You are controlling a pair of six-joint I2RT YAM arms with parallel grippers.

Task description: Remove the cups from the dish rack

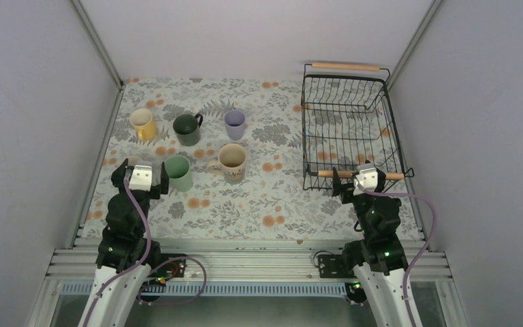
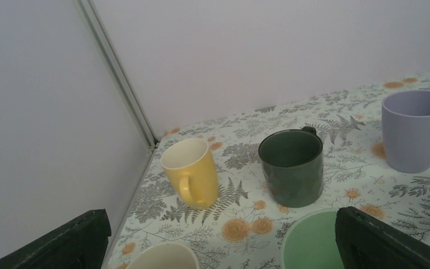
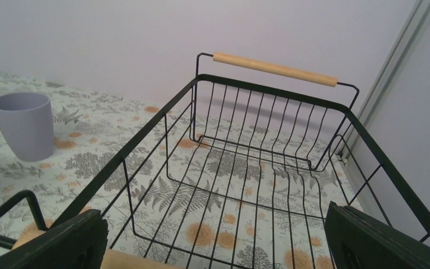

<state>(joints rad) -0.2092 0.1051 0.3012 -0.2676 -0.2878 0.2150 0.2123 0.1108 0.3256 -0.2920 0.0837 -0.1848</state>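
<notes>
The black wire dish rack (image 1: 311,129) stands at the right of the table with no cup in it; in the right wrist view its wire floor (image 3: 246,185) is bare. Five cups stand on the table left of it: yellow (image 1: 142,124), dark green (image 1: 187,129), lavender (image 1: 234,125), beige (image 1: 232,162), mint green (image 1: 178,173). My left gripper (image 1: 141,172) is open and empty beside the mint cup (image 2: 313,244). A pale cup rim (image 2: 165,256) shows below it. My right gripper (image 1: 359,173) is open and empty over the rack's near wooden handle (image 1: 327,174).
White walls enclose the floral table cloth (image 1: 259,204) on the left, back and right. The rack's far handle (image 3: 274,69) lies close to the back right corner. The left wrist view shows the yellow (image 2: 191,172), dark green (image 2: 291,167) and lavender (image 2: 417,131) cups ahead.
</notes>
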